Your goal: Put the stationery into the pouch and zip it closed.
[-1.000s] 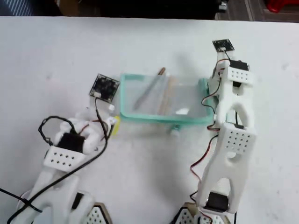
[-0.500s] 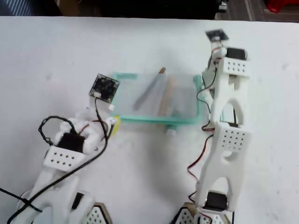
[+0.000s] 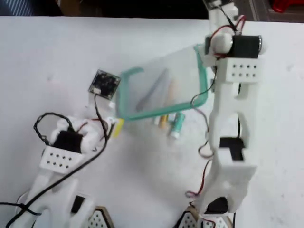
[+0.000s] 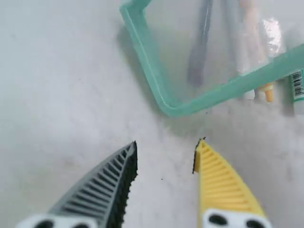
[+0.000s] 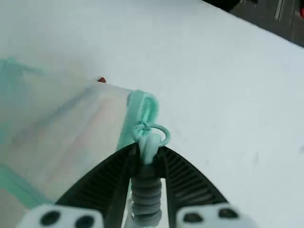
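Note:
A clear pouch with a teal border hangs tilted, its right end raised off the table. My right gripper is shut on the zipper pull at that end. A grey pen and a pale stick lie inside the pouch. A white-tipped item, a yellow-tipped pen and a green-capped tube stick out below its near edge. My left gripper is open, low over the table just short of the pouch's left corner, with nothing between its fingers.
The white table stretches bare to the left and at the front. The dark far edge runs close behind my right arm. Loose wires hang by my left arm.
My right arm has lifted the pouch's right end up and back, tilting it. Three items now stick out under its near edge. My left arm shifted slightly.

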Controlling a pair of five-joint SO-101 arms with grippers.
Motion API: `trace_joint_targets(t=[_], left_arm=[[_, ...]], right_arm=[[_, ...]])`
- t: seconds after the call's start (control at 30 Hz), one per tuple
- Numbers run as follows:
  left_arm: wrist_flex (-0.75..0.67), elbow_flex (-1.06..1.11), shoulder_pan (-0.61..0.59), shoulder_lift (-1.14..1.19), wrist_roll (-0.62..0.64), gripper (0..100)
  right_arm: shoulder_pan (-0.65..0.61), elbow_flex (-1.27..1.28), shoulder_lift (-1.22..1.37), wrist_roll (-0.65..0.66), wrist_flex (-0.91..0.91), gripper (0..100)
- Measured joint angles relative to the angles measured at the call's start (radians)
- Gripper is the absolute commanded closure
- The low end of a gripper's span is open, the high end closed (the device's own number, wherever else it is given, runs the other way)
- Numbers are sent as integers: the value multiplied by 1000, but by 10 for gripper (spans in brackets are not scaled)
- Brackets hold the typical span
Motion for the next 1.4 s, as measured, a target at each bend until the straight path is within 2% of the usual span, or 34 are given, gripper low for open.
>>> trace_joint_targets(t=[0.3, 0.5, 0.7, 0.87, 0.97, 1.07, 1.27, 1.4], left_arm=[[172, -101, 130, -20, 0, 782], [213, -61, 242, -259, 0, 782], [147, 129, 307, -552, 0, 782], [141, 158, 394, -723, 0, 782], [141, 150, 468, -755, -8, 782], [141, 133, 488, -743, -11, 782], [87, 106, 560, -723, -14, 782], [101, 101, 577, -736, -40, 782]], right_arm=[[-281, 345, -407, 0, 0, 981], [-439, 427, -598, 0, 0, 981], [-482, 427, -715, 0, 0, 981], [-491, 428, -720, -51, -25, 982], [-488, 428, -720, -150, -61, 982], [-512, 428, -720, -180, -58, 982], [-678, 428, -720, -95, -6, 982], [-677, 428, -720, -69, -2, 982]])
